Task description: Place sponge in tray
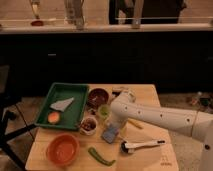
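The blue-grey sponge [110,133] lies on the wooden table, right of a small cup and below the arm's end. The dark green tray [46,107] stands at the table's back left, holding a pale grey wedge [61,104] and an orange round thing [53,117]. My gripper [114,123] hangs from the white arm that reaches in from the right. It is right over the sponge's upper edge, at or touching it. The arm's end hides the contact.
An orange bowl [62,149] sits at the front left. A dark red bowl [98,96], a green cup [104,111] and a small filled cup [89,125] stand between tray and sponge. A green pepper [101,156] and a white-handled brush [142,145] lie in front.
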